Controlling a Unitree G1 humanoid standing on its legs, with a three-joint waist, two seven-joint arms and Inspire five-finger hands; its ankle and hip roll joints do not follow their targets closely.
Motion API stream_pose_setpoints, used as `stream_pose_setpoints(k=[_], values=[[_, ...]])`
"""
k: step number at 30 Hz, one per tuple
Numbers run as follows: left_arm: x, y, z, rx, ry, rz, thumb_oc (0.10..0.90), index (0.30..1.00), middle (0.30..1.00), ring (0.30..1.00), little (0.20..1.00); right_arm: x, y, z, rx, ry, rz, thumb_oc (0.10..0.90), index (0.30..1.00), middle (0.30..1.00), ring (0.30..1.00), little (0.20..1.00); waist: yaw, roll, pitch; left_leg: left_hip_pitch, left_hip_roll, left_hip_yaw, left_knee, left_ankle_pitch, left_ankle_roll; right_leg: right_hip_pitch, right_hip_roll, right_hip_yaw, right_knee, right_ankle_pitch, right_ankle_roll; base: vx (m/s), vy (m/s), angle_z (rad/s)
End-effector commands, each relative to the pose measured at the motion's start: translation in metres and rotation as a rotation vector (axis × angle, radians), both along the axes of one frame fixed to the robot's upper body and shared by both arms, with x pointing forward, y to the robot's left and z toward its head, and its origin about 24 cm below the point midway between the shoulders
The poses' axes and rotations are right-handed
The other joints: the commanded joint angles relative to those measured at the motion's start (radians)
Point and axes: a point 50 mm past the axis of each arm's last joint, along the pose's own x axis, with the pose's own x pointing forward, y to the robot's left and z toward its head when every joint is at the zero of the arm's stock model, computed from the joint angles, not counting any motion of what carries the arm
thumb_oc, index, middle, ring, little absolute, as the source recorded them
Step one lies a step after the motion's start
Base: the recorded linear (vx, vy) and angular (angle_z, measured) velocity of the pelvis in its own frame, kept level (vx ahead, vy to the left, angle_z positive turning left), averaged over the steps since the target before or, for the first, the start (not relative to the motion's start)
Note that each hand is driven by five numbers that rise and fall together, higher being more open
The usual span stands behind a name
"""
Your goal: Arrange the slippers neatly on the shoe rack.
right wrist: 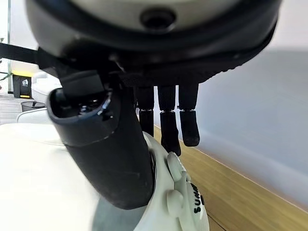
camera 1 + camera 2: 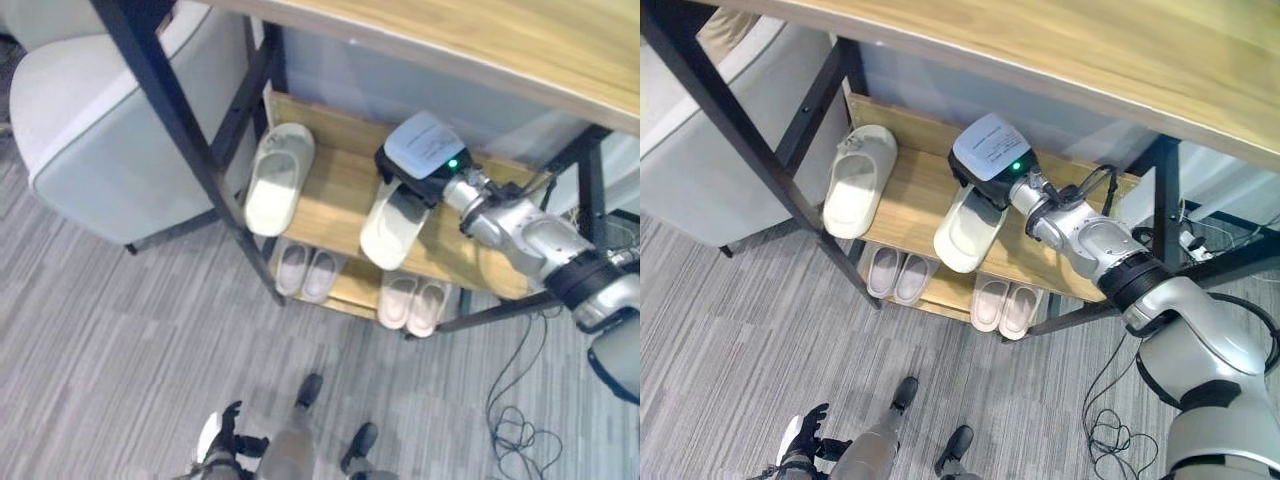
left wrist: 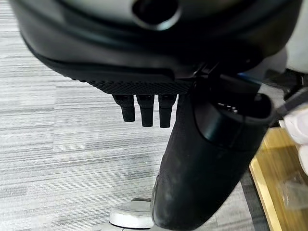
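Right hand is reached under the wooden tabletop to the upper wooden shelf of the black-framed shoe rack, where its fingers and thumb are curled over the strap of a cream rubber slipper, which is held tilted at the shelf's front edge. A second cream slipper lies flat, well apart on the same shelf. Two pairs of small pale pink slippers are lined up on the lower shelf. Left hand is seen low over the grey striped carpet, its fingers relaxed and holding nothing.
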Motion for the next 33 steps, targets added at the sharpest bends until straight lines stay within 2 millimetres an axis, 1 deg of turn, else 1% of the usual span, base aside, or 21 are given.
stream_pose_setpoints(k=[1,2,4,5,6,9,10,13,16,17,18,19,25,28,30,33], values=[[0.000,0.009,0.004,0.079,-0.019,-0.064,0.800,0.900,0.900,0.900,0.900,-0.004,-0.001,0.074,0.076,-0.303,0.018,0.400,0.300,0.300,0.300,0.300,0.046,-0.019,-0.036,0.063,-0.010,-0.025,-0.007,-0.077,-0.024,0.041,-0.068,0.008,0.002,0.003,0.089,0.03,-0.022,0.22],[0.000,0.009,0.004,0.079,-0.019,-0.064,0.800,0.900,0.900,0.900,0.900,-0.004,-0.001,0.074,0.076,-0.303,0.018,0.400,0.300,0.300,0.300,0.300,0.045,-0.019,-0.037,0.062,-0.010,-0.026,-0.007,-0.077,-0.024,0.041,-0.068,0.007,0.002,0.003,0.089,0.01,-0.007,0.41],[0.000,0.008,0.004,0.086,-0.016,-0.084,0.800,0.900,0.900,0.900,0.900,-0.004,-0.010,0.077,0.109,-0.327,-0.008,0.400,0.300,0.300,0.300,0.300,0.061,-0.017,-0.030,0.056,-0.017,-0.044,-0.007,-0.079,-0.028,0.051,-0.070,-0.018,0.003,-0.007,0.090,0.05,-0.018,0.50],[0.000,0.008,0.004,0.086,-0.016,-0.084,0.800,0.900,0.900,0.900,0.900,-0.004,-0.010,0.077,0.110,-0.327,-0.008,0.400,0.300,0.300,0.300,0.300,0.061,-0.017,-0.030,0.056,-0.017,-0.045,-0.007,-0.079,-0.028,0.051,-0.070,-0.019,0.003,-0.008,0.090,0.07,-0.018,0.31],[0.001,0.007,0.004,0.084,-0.019,-0.088,0.800,0.900,0.900,0.900,0.900,-0.002,-0.012,0.076,0.154,-0.333,-0.016,0.400,0.300,0.300,0.300,0.300,0.069,-0.018,-0.027,0.053,-0.023,-0.057,-0.007,-0.078,-0.028,0.054,-0.071,-0.031,0.004,-0.011,0.090,0.04,-0.009,0.20],[0.002,0.007,0.005,0.087,-0.026,-0.089,0.800,0.900,0.900,0.900,0.900,-0.001,-0.012,0.078,0.181,-0.332,-0.021,0.400,0.300,0.300,0.300,0.300,0.073,-0.020,-0.025,0.052,-0.026,-0.063,-0.007,-0.078,-0.027,0.056,-0.073,-0.037,0.005,-0.012,0.090,0.04,0.000,0.21],[0.005,0.007,0.006,0.085,-0.036,-0.087,0.800,0.900,0.900,0.900,0.900,0.001,-0.012,0.081,0.207,-0.329,-0.025,0.400,0.300,0.300,0.300,0.300,0.083,-0.022,-0.024,0.050,-0.029,-0.067,-0.007,-0.079,-0.027,0.055,-0.075,-0.045,0.006,-0.012,0.090,0.02,0.001,0.19],[0.008,0.006,0.007,0.082,-0.047,-0.089,0.800,0.900,0.900,0.900,0.900,0.002,-0.011,0.081,0.241,-0.325,-0.027,0.400,0.300,0.300,0.300,0.300,0.089,-0.023,-0.022,0.047,-0.033,-0.072,-0.007,-0.078,-0.027,0.055,-0.076,-0.051,0.006,-0.014,0.090,0.03,-0.002,0.11],[0.014,0.009,0.010,0.090,-0.071,-0.078,0.800,0.900,0.900,0.900,0.900,0.004,-0.008,0.083,0.263,-0.322,-0.028,0.400,0.300,0.300,0.300,0.300,0.095,-0.028,-0.017,0.044,-0.036,-0.080,-0.007,-0.077,-0.028,0.057,-0.078,-0.062,0.008,-0.018,0.089,0.04,-0.004,0.10],[0.015,0.009,0.011,0.092,-0.079,-0.080,0.800,0.900,0.900,0.900,0.900,0.005,-0.012,0.082,0.293,-0.313,-0.041,0.800,0.900,0.900,0.900,0.900,0.098,-0.030,-0.016,0.041,-0.040,-0.085,-0.007,-0.078,-0.028,0.057,-0.079,-0.070,0.010,-0.019,0.089,0.03,0.003,0.14],[0.015,0.009,0.011,0.093,-0.079,-0.080,0.800,0.900,0.900,0.900,0.900,0.005,-0.012,0.082,0.293,-0.313,-0.041,0.800,0.900,0.900,0.900,0.900,0.098,-0.030,-0.016,0.041,-0.040,-0.085,-0.007,-0.077,-0.028,0.057,-0.080,-0.070,0.010,-0.019,0.089,0.04,0.011,0.12],[0.016,0.009,0.012,0.095,-0.084,-0.081,0.800,0.900,0.900,0.900,0.900,0.006,-0.018,0.081,0.327,-0.311,-0.062,0.800,0.900,0.900,0.900,0.900,0.100,-0.030,-0.014,0.039,-0.043,-0.090,-0.007,-0.078,-0.028,0.056,-0.080,-0.075,0.012,-0.020,0.090,0.02,0.007,0.12],[0.016,0.008,0.012,0.093,-0.084,-0.080,0.800,0.900,0.900,0.900,0.900,0.006,-0.030,0.076,0.394,-0.313,-0.089,0.800,0.900,0.900,0.900,0.900,0.100,-0.029,-0.011,0.042,-0.047,-0.095,-0.007,-0.080,-0.024,0.057,-0.082,-0.080,0.019,-0.022,0.090,0.01,0.004,0.09],[0.016,0.008,0.011,0.092,-0.077,-0.077,0.800,0.900,0.900,0.900,0.900,0.005,-0.030,0.076,0.437,-0.315,-0.083,0.800,0.900,0.900,0.900,0.900,0.098,-0.028,-0.011,0.046,-0.046,-0.094,-0.007,-0.083,-0.022,0.058,-0.083,-0.079,0.021,-0.023,0.089,0.00,0.000,0.00],[0.018,0.006,0.011,0.085,-0.073,-0.079,0.800,0.900,0.900,0.900,0.900,0.003,-0.026,0.078,0.547,-0.312,-0.043,0.800,0.900,0.900,0.900,0.900,0.095,-0.025,-0.012,0.052,-0.045,-0.092,-0.007,-0.086,-0.021,0.057,-0.084,-0.075,0.023,-0.024,0.088,0.00,0.000,0.00],[0.017,0.003,0.009,0.070,-0.063,-0.085,0.800,0.900,0.900,0.900,0.900,0.002,-0.024,0.074,0.612,-0.283,-0.015,0.800,0.900,0.900,0.900,0.900,0.092,-0.025,-0.012,0.057,-0.043,-0.089,-0.007,-0.089,-0.020,0.059,-0.083,-0.072,0.025,-0.025,0.086,0.00,0.000,0.00]])
